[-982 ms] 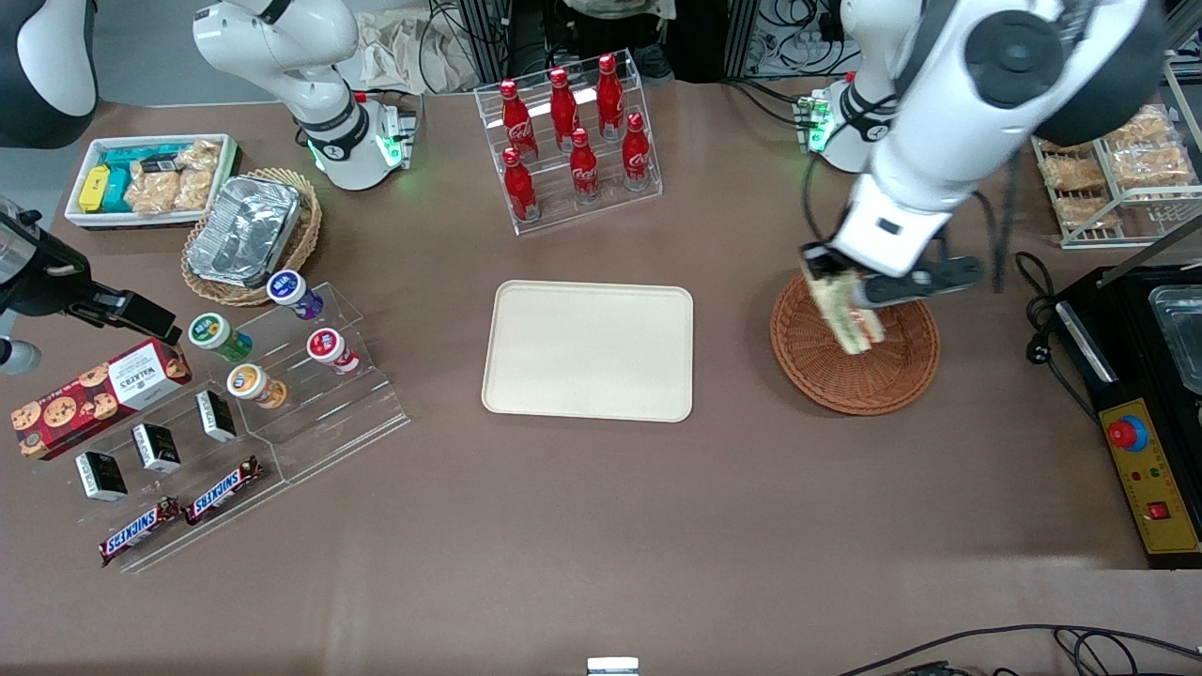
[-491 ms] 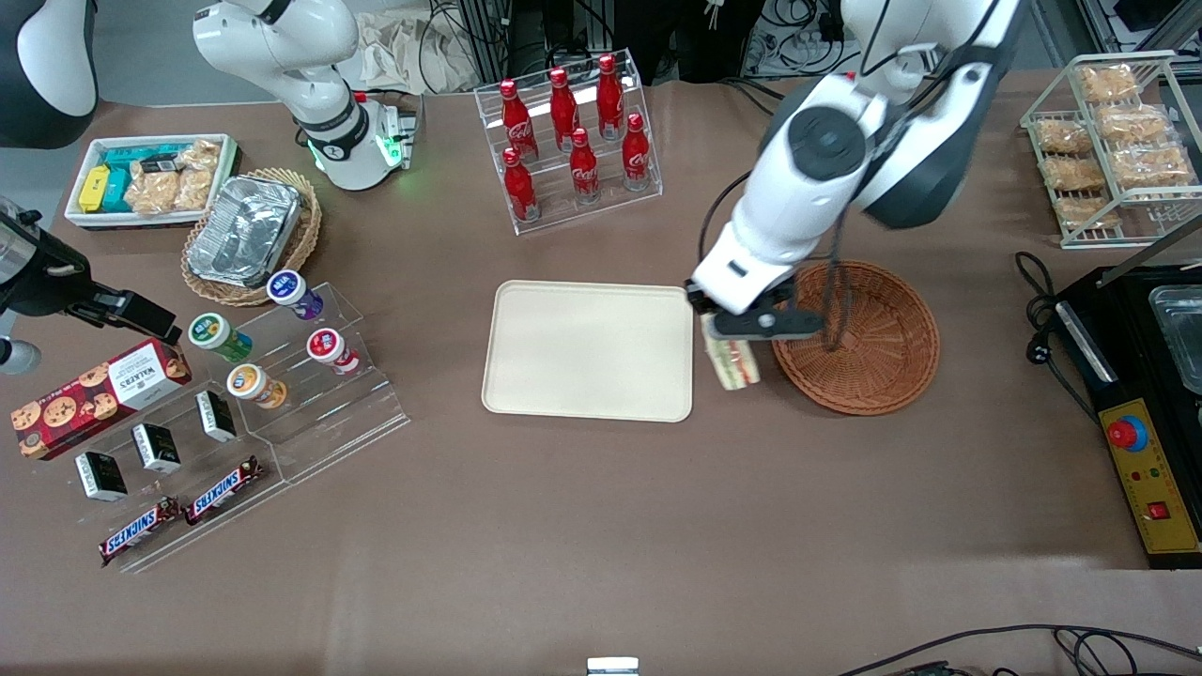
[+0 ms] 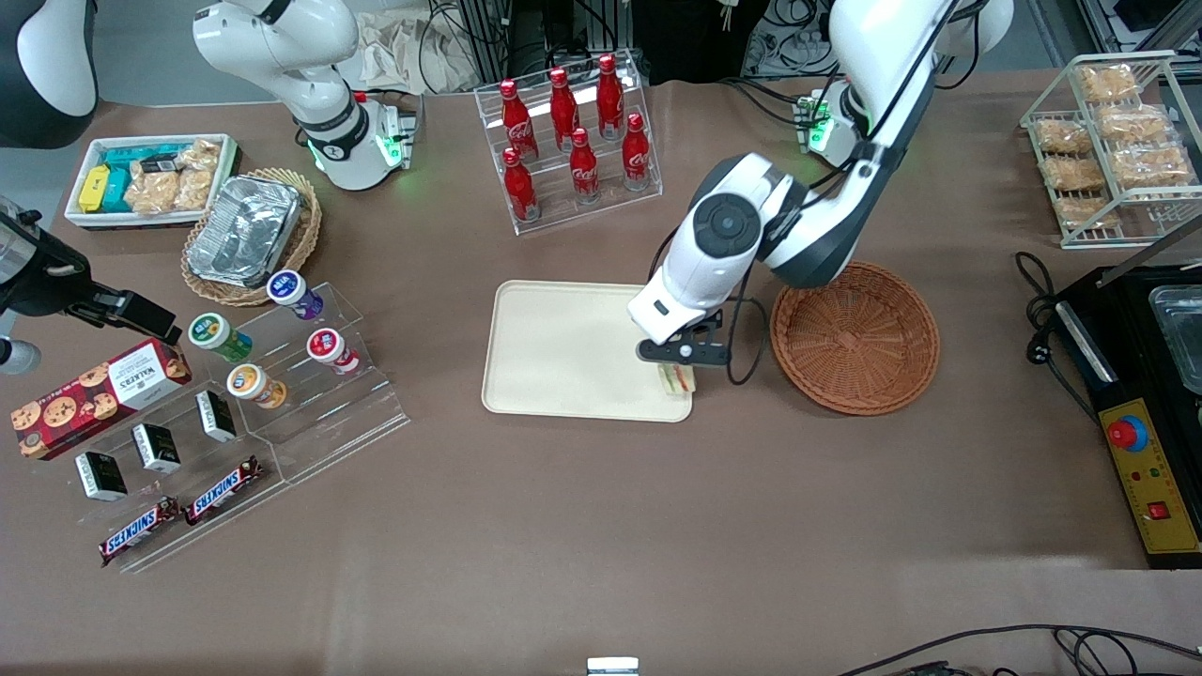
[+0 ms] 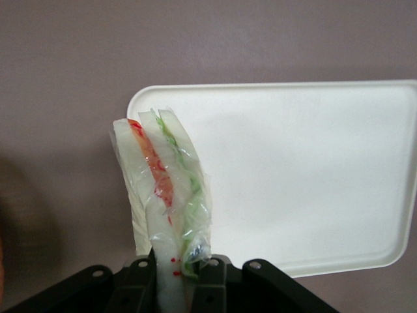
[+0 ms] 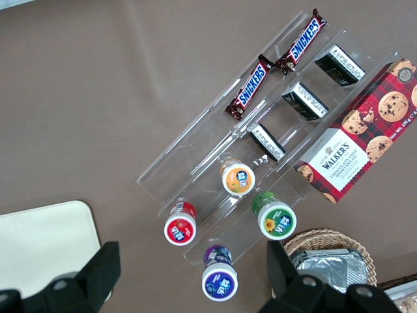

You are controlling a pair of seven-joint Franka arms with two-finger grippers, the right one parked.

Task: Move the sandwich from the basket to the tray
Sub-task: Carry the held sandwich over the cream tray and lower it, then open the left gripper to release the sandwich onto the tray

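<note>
My gripper (image 3: pixel 678 364) hangs over the corner of the cream tray (image 3: pixel 563 347) that lies nearest the basket and the front camera. It is shut on the sandwich (image 3: pixel 676 378), a plastic-wrapped white wedge with red and green filling. In the left wrist view the sandwich (image 4: pixel 163 189) sticks out from between the black fingers (image 4: pixel 139 283), its tip over the tray's rim (image 4: pixel 273 88). The reddish-brown wicker basket (image 3: pixel 855 338) stands beside the tray toward the working arm's end, with nothing in it.
A clear rack of red cola bottles (image 3: pixel 568 131) stands farther from the front camera than the tray. Tiered acrylic shelves with small cups (image 3: pixel 282 361) and snack bars lie toward the parked arm's end. A wire rack of snacks (image 3: pixel 1113 141) and a black machine (image 3: pixel 1141 394) sit past the basket.
The gripper has carried the sandwich out of the basket, across the gap, and lower, to the tray's near corner. The basket is left with nothing in it.
</note>
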